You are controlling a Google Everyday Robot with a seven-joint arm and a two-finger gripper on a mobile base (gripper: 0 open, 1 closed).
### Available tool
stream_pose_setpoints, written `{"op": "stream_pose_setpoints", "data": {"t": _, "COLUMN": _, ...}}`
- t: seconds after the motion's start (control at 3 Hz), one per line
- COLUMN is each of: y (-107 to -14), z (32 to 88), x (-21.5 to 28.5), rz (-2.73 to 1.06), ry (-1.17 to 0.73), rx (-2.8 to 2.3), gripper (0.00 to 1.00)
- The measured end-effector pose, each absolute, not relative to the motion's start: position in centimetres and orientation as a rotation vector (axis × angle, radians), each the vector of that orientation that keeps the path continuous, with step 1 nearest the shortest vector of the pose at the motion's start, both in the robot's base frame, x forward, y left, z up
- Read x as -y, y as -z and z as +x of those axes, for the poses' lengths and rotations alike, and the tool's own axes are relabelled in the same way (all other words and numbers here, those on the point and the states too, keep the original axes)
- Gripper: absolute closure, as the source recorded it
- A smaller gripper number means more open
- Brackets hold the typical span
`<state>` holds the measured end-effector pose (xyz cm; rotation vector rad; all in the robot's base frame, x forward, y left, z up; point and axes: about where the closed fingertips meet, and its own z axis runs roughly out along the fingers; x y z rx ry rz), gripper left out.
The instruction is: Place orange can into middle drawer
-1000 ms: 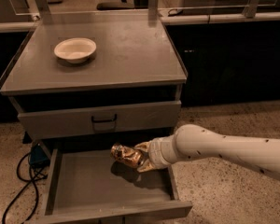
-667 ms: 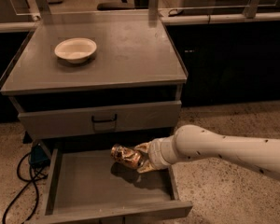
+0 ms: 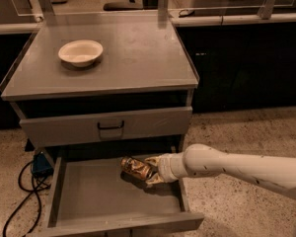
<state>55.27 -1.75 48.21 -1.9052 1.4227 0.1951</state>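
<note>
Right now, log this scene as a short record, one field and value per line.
gripper: reaching in from the right, over the right part of the middle drawer, shut on the orange can
orange can: held on its side, low over the drawer floor; contact with the floor unclear
middle drawer: pulled out
upper drawer: closed, black handle at its centre
white bowl: upright on the cabinet top, back left

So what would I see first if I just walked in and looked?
Probably the long white arm reaching in from the right, its gripper closed on the shiny orange can over the floor of the open middle drawer. Next you'd spot the white bowl sitting on the left side of the cabinet top.
</note>
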Motion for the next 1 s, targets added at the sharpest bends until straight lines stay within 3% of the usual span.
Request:
{"op": "stream_pose_setpoints", "data": {"t": 0.33, "y": -41.81, "z": 56.73, "x": 1.42, "rz": -1.926, "ry": -0.251, "rx": -1.451, "gripper": 1.00}}
{"op": "stream_pose_setpoints", "data": {"t": 0.67, "y": -41.05, "z": 56.56, "x": 1.21, "rz": -1.918, "ry": -0.266, "rx": -1.460, "gripper": 1.00}}
{"op": "stream_pose_setpoints", "data": {"t": 1.0, "y": -41.05, "z": 56.56, "x": 1.21, "rz": -1.919, "ry": -0.266, "rx": -1.460, "gripper": 0.81}}
